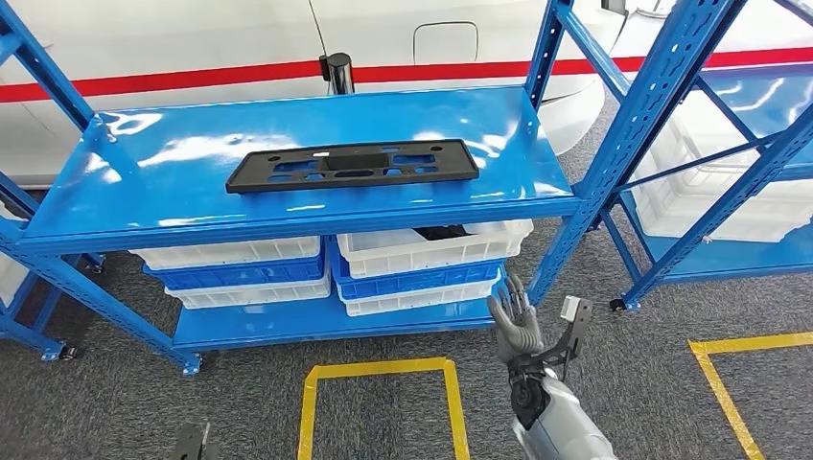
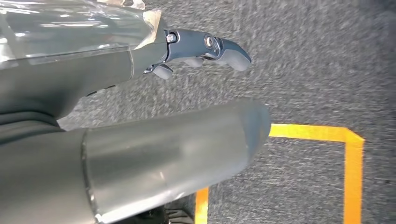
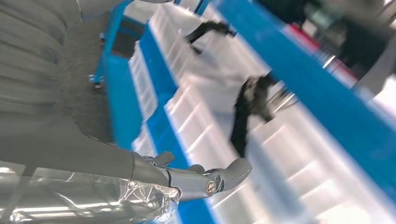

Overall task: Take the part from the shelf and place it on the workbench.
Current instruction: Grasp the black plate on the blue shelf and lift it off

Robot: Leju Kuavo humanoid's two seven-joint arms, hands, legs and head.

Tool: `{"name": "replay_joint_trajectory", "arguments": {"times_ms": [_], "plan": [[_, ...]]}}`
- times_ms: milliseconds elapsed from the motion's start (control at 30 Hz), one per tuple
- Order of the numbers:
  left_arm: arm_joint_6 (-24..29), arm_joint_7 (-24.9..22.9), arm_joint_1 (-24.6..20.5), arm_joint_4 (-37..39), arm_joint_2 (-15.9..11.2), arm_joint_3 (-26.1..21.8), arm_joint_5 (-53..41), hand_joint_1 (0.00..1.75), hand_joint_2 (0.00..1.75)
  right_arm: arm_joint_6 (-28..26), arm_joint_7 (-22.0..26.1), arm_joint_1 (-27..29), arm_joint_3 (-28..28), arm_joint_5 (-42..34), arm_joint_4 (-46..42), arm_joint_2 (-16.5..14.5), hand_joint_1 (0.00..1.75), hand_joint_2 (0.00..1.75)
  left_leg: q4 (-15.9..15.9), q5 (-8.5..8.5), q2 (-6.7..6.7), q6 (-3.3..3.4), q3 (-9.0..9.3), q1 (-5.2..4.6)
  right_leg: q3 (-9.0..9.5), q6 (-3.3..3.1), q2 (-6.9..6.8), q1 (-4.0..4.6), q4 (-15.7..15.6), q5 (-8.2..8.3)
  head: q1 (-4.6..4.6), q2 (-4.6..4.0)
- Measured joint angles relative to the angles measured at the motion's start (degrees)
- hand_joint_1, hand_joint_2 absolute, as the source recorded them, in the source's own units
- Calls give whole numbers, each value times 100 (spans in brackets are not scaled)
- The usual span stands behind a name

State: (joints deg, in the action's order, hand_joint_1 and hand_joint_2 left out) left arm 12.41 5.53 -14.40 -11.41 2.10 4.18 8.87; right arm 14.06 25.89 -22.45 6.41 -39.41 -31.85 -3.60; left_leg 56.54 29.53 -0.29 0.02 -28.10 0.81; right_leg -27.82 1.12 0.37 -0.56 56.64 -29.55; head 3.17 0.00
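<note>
A black part (image 1: 352, 165) lies flat mid-frame on the blue shelf (image 1: 144, 192); stacked white and blue bins (image 1: 422, 259) sit beneath, one holding dark pieces. The right robot hand (image 1: 515, 321) is spread and empty at lower right; the left robot hand (image 2: 205, 51) holds nothing above grey carpet.

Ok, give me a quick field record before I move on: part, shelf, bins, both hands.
part: black flat plate, lying on the blue shelf's top deck, untouched
bins: white and blue crates stacked on the lower deck
right hand: raised in front of the crates, fingers apart, holding nothing
left hand: hanging over grey floor, holding nothing
floor: yellow tape outline
</note>
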Motion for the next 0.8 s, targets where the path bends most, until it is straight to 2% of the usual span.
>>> {"name": "replay_joint_trajectory", "arguments": {"times_ms": [400, 600, 800], "plan": [[-441, 1137, 544, 0, -264, -84, -157, 0, 0, -128, 407, 167, -38, 1629, -1622, -124, 0, 175, 0, -3, 0, -3, -1, 0, 0, 0, 0, 0, 0, 0, -1, -1], [-595, 1488, 684, 1, -289, -107, -167, 0, 0, -598, 531, 172, 230, 2661, -2113, -160, 0, 175, 0, -3, 0, -3, -1, 0, 0, 0, 0, 0, 0, 0, 0, -1], [-672, 1643, 775, 2, -289, -115, -174, 0, 0, -1226, 525, 164, 621, 3728, -2318, -207, 0, 175, -1, -4, -1, -4, -2, 0, 1, 0, -1, 0, 1, 0, 0, 0]]}}
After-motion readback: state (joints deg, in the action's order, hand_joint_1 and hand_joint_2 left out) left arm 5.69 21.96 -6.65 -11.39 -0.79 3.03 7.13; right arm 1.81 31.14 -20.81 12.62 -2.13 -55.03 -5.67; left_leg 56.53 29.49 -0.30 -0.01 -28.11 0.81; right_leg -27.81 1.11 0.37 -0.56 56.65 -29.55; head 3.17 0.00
